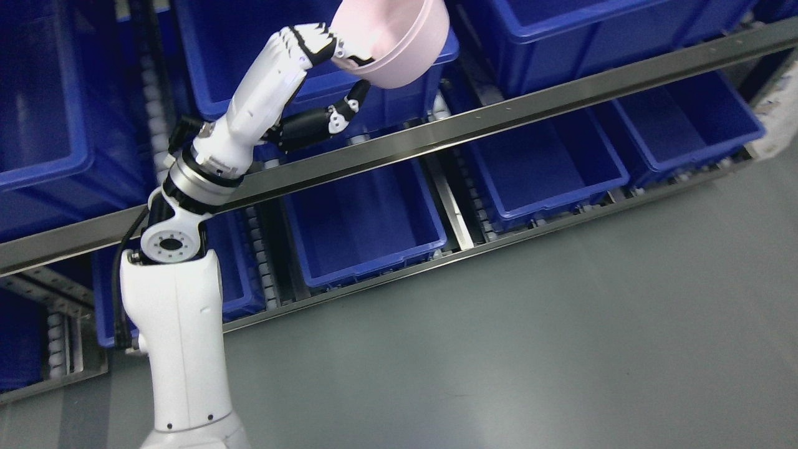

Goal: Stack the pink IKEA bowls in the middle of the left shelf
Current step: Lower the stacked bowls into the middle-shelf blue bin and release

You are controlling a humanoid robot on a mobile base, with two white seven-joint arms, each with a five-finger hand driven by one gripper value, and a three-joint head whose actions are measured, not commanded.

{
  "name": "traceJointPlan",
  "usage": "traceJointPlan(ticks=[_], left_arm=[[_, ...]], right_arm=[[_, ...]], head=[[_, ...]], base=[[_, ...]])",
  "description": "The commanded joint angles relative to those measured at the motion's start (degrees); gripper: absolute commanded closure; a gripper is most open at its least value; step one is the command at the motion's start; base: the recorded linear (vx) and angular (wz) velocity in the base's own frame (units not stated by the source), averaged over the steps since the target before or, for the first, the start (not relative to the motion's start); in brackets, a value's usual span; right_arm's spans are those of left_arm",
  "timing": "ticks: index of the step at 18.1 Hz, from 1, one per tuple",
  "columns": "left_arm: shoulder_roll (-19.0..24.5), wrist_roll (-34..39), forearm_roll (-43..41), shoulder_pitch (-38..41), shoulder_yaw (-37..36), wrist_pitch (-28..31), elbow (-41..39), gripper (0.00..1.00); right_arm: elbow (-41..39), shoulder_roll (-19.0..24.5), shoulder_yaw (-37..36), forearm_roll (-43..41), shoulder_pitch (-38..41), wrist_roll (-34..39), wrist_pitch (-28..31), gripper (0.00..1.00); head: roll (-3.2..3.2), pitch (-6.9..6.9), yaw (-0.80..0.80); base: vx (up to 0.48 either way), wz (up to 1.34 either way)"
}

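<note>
Pink bowl [399, 40], smooth and plain, tilted at the top edge above a blue bin [312, 81] on the upper shelf level. Gripped at the rim by the left hand [312, 81], thumb beneath. Lower blue bins [365, 224], insides bare. Metal shelf rail [499, 115] crossing diagonally between levels. Grey floor [530, 343] below.

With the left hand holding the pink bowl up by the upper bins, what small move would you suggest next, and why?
Probably ease the left hand forward and slightly down, so the pink bowl sinks into the blue bin behind it. The bowl is pinched at its rim, tilted, and hangs over that bin's front edge, not yet inside. No second bowl is visible.
</note>
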Motion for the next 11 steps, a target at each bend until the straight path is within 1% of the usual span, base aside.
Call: traceJointPlan(ticks=[1,4,6,7,8,11], left_arm=[[1.0,-1.24,-5.81,-13.92,-13.27,9.66,4.09,0.97],[1.0,-6.06,-11.44,-14.37,-13.72,20.37,6.21,0.97],[1.0,-8.27,-12.42,-15.94,-13.28,26.53,7.44,0.97],[1.82,-9.06,-12.42,-16.99,-13.37,29.0,7.88,0.97],[5.23,-10.2,-12.42,-17.79,-13.54,31.2,9.36,0.97],[12.1,-12.93,-12.16,-17.45,-12.93,31.31,11.57,0.96]], right_arm=[[0.01,-1.0,0.0,0.0,0.01,-0.31,-0.02,0.0],[0.01,-1.0,0.0,0.0,0.01,-0.23,-0.02,0.0],[0.01,-1.0,0.0,0.0,0.01,-0.31,-0.02,0.0],[0.01,-1.0,0.0,0.0,0.01,-0.23,-0.02,0.0],[0.01,-1.0,0.0,0.0,0.01,-0.23,-0.02,0.0],[0.01,-1.0,0.0,0.0,0.01,-0.23,-0.02,0.0]], head=[[0.0,0.0,0.0],[0.0,-0.01,0.0],[0.0,-0.01,0.0],[0.0,-0.01,0.0],[0.0,-0.01,0.0],[0.0,-0.01,0.0]], base=[[0.026,0.62],[0.051,0.36],[0.061,0.03],[0.067,-0.01],[0.067,-0.01],[0.067,0.05]])
